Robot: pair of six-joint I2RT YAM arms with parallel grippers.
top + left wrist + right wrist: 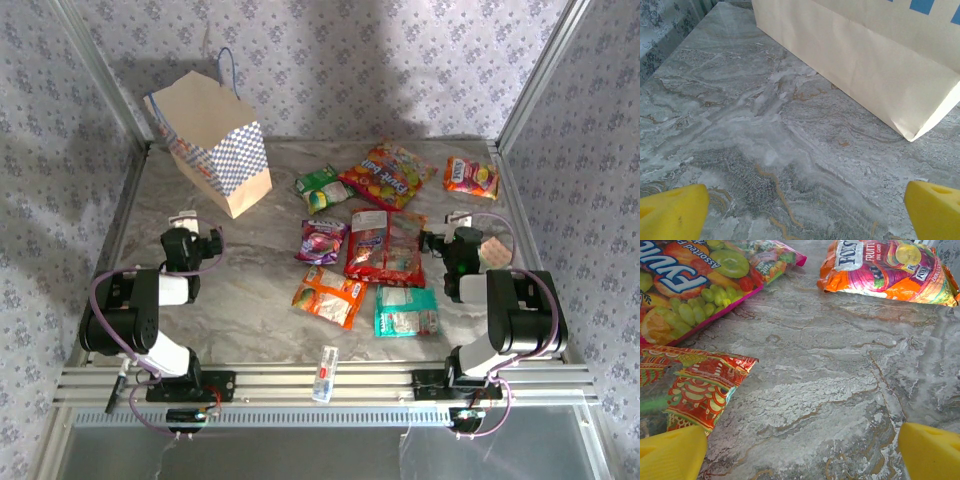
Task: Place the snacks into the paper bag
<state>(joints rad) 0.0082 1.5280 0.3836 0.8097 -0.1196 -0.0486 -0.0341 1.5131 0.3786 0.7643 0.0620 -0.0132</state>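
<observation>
Both arms wait low over the grey marbled tabletop (pixel 250 300), and nothing is picked up yet. The tan kraft paper bag with the blue-and-white checked band (pixel 210 145) seems to stand on its base, mouth and thin blue cord handle up, its base running diagonally. That should leave the mouth free for dropping things in from above. The left fingers (pixel 672 212), yellow-tipped, are spread wide and empty just in front of the bag's near plain side, apart from it. All the snacks lie flat, well to the right of the bag: the big red fruit-print packet (pixel 388 175) points its long axis diagonally away, and the green (pixel 321 187), purple (pixel 322 240) and teal (pixel 406 311) packets are scattered nearer. Farthest from the bag, the right fingers (pixel 672 455) gape empty beside a red foil packet (pixel 705 385), probably the first pick.
</observation>
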